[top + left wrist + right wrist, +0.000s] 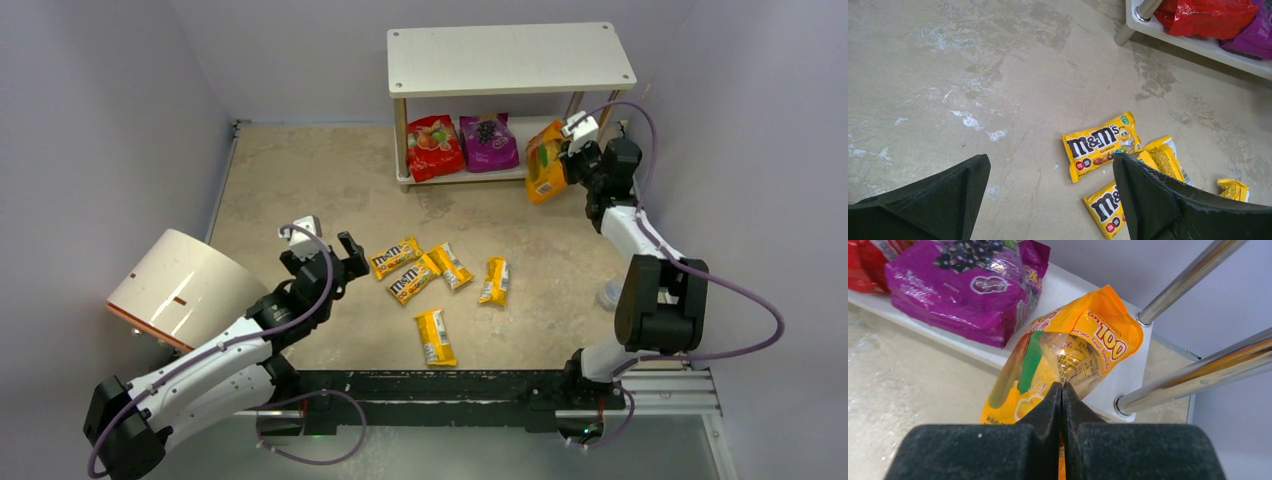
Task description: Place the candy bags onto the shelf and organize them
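right gripper [1062, 390] is holding the orange pouch [1073, 347] at the shelf [510, 60], left gripper [1049, 160] is hovering open

i am watching the right fingers pinching shut on the lower part of the orange pouch. the pouch is hanging tilted at the right end of the shelf's lower tier, near the purple pouch [488, 141]. i cannot tell whether it is touching the board. the red pouch [434, 147] is lying just left of the purple one on that same tier. my left fingers are standing spread wide, gripping nothing, just left of the five yellow m&m's packets [435, 336], which are lying scattered on the table [300, 170], some overlapping. the white cylinder [180, 285] is lying on its side at the left.
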Controlling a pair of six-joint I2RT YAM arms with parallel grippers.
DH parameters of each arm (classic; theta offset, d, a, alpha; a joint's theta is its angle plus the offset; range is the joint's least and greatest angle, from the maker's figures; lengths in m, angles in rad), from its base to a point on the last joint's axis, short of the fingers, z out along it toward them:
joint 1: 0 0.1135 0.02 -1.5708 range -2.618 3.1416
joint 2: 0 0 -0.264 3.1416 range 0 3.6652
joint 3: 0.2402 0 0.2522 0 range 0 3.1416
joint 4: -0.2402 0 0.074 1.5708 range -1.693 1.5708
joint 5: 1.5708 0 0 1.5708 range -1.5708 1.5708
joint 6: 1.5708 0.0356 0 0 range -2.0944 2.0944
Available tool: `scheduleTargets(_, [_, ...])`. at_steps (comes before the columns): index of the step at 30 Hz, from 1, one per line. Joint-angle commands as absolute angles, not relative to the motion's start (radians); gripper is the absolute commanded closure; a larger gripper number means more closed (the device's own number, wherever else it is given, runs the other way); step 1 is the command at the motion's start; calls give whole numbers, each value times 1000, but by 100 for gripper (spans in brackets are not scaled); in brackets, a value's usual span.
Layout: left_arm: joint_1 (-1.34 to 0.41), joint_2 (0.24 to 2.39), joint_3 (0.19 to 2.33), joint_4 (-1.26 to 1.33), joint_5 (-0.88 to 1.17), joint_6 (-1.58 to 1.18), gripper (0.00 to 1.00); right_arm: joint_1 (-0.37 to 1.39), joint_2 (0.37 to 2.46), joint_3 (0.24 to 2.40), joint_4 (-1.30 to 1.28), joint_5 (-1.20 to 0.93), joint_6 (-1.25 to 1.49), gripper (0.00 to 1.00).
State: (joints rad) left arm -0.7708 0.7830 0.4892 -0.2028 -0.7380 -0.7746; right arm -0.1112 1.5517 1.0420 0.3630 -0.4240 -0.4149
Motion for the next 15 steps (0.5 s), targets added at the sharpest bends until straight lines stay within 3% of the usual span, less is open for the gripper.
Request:
scheduleTargets(1, [-770, 788, 531, -181, -758, -786, 0, -112, 1581, 1020, 733, -409, -372, 100])
scheduleTargets(7, [-770, 775, 532, -204, -756, -803, 0, -112, 1631, 974, 838, -348, -271, 97])
scheduleTargets(10, [-770, 764, 532, -218, -757, -807, 0, -112, 1632, 992, 768, -262, -212, 61])
scheduleTargets(12, [-771, 756, 533, -223, -755, -808, 0, -112, 1626, 988, 702, -234, -171, 53])
scheduleTargets(15, [-770, 743, 531, -227, -749, -813, 0, -113, 1620, 954, 713, -106, -142, 51])
